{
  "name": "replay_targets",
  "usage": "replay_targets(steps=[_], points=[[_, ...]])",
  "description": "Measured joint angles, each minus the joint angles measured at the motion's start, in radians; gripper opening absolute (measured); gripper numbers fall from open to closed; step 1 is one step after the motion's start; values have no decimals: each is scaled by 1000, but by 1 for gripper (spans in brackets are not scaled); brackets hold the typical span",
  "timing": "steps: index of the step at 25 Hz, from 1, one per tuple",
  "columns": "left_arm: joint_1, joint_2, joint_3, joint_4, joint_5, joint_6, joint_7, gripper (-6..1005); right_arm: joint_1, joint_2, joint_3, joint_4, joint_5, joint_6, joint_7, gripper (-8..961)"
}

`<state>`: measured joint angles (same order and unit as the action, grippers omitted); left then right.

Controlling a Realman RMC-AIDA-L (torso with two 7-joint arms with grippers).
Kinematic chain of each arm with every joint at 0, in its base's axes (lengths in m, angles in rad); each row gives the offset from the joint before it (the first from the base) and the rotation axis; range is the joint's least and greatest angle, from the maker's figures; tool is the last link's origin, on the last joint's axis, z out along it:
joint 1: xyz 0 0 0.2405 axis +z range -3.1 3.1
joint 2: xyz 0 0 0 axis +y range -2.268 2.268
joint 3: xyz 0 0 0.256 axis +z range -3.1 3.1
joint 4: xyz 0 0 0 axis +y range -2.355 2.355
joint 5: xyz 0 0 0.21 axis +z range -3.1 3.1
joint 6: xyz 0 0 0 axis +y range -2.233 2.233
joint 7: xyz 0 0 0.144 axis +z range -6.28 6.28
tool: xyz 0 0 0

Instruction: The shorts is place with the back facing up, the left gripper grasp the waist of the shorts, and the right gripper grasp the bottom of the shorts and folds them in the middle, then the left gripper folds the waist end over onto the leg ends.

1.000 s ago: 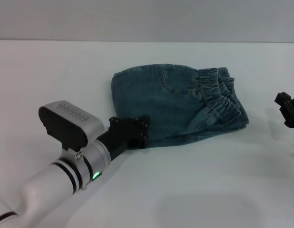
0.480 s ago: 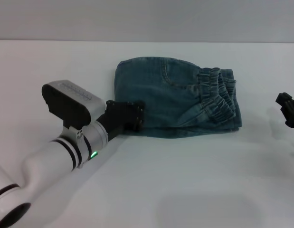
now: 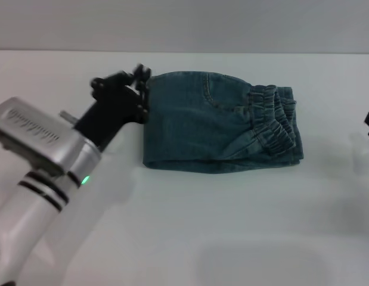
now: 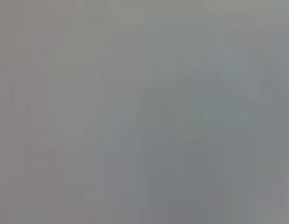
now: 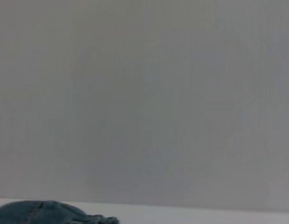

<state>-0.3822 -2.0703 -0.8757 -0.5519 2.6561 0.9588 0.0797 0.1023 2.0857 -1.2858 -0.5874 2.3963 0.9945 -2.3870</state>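
Blue denim shorts point(image 3: 220, 122) — folded, flat, waistband rightward

I'm looking at what reads as a lab or test bench — a plain white table point(image 3: 232, 226) running up to a bare grey wall point(image 3: 184, 24), nothing domestic about it. A white robot arm point(image 3: 35, 196) reaches over the surface — staged workspace, not a home.
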Motion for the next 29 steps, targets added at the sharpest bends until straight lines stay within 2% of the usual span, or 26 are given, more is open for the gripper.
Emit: replay_targets(steps=[4,6,7,8,12,13,14,17,20,25,29], points=[[78,0,-46,-1,-5,114,30,69,15,2,-32,114,212,107,-259,81],[78,0,-46,-1,-5,114,30,99,19,2,-37,141,271,131,-290,83],[78,0,-46,-1,-5,114,30,114,20,2,-38,148,289,138,-299,124],[128,1,-72,-1,-7,145,24,129,20,2,-37,154,296,141,-303,165],[151,1,-79,7,-17,165,6,188,22,3,-30,185,303,160,-313,327],[176,1,-81,24,-50,195,-20,203,22,3,-30,193,306,163,-313,368],[178,1,-80,28,-57,199,-21,363,23,4,-31,207,318,169,-314,408],[184,2,-80,38,-81,201,-24,469,29,7,-38,248,354,196,-326,529],[183,2,-81,58,-119,203,-49,574,30,7,-39,267,356,210,-326,575],[178,2,-81,85,-134,206,-87,849,24,6,-32,293,356,240,-326,651],[177,2,-80,88,-134,208,-78,849,31,3,-29,316,356,268,-326,651]])
